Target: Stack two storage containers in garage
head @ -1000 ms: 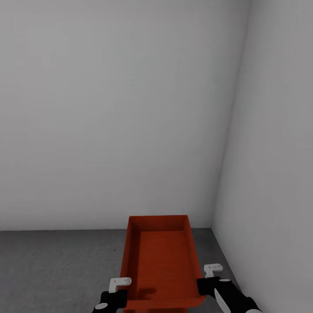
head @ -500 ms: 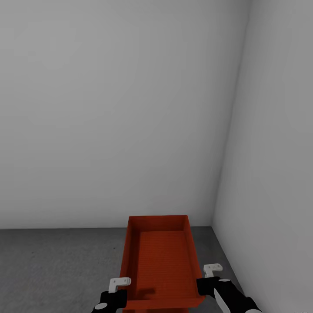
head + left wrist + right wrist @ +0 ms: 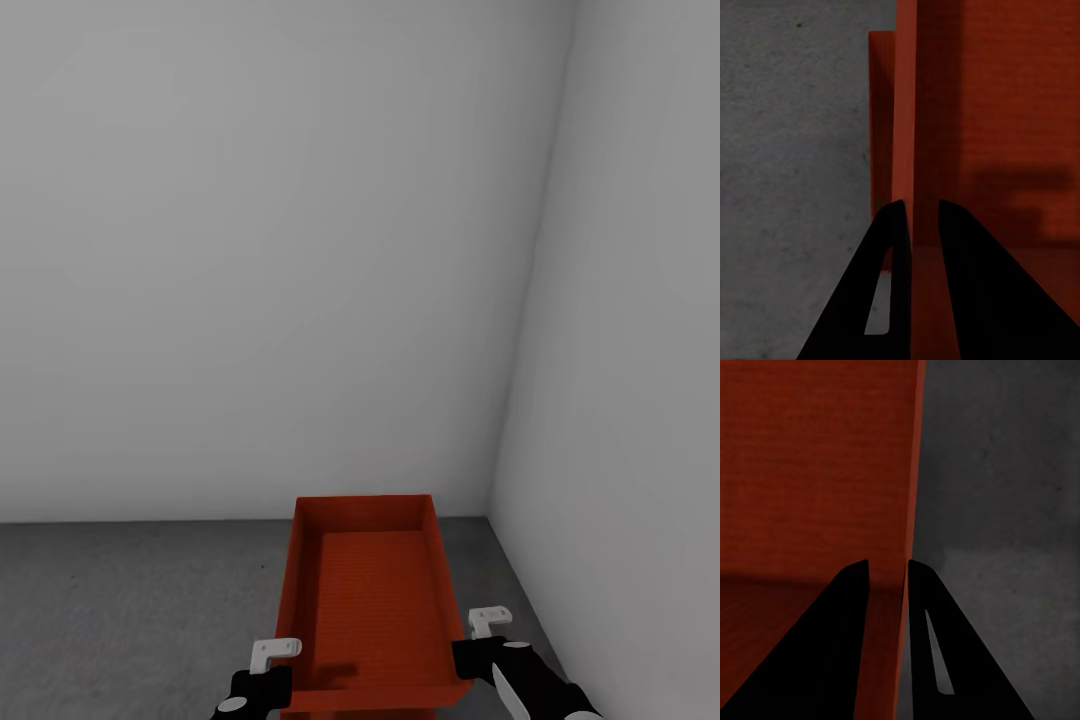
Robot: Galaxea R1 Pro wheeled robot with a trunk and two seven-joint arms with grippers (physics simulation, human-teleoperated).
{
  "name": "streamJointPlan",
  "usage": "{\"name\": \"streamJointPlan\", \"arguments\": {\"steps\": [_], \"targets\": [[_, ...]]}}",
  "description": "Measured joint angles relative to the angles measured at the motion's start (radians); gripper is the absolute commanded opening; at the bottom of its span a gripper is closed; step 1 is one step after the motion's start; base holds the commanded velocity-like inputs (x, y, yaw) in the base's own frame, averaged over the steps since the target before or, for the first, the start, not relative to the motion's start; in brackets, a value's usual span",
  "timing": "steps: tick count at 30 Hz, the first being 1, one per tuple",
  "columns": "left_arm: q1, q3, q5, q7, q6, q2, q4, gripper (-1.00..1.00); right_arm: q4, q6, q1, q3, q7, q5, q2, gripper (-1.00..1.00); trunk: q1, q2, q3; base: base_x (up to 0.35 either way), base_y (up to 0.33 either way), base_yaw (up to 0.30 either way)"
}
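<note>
Head looks down — wrists close, sharing the container (image 3: 370, 610).

Both arms end in glossy black housings with white angular brackets; the left tool (image 3: 262, 672) and right tool (image 3: 478, 640) have tapering black fingers, each seemingly slotted.

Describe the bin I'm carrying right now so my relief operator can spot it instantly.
Look at the corner where the pale grey walls meet the concrete floor. The orange-red container, open-topped with a ribbed bottom, hangs between the left gripper and right gripper, each pinching a side wall.
</note>
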Motion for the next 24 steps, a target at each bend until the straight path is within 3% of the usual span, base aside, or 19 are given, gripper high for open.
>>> {"name": "streamJointPlan", "arguments": {"steps": [8,16,24], "targets": [[0.000,0.000,0.000,0.000,0.000,0.000,0.000,-1.00,0.000,0.000,0.000,-0.001,0.000,0.001,0.000,-1.00,0.031,-0.056,-0.025,0.000,0.000,0.000],[0.000,0.000,0.000,0.000,-0.001,0.000,0.000,-1.00,0.000,0.000,0.000,0.000,0.000,0.000,0.000,-1.00,0.031,-0.056,-0.025,0.000,0.000,0.000],[0.000,0.000,0.000,0.000,0.000,0.000,0.000,-1.00,0.000,0.000,0.000,0.000,0.000,0.000,0.000,-1.00,0.061,-0.112,-0.050,0.000,0.000,0.000]]}}
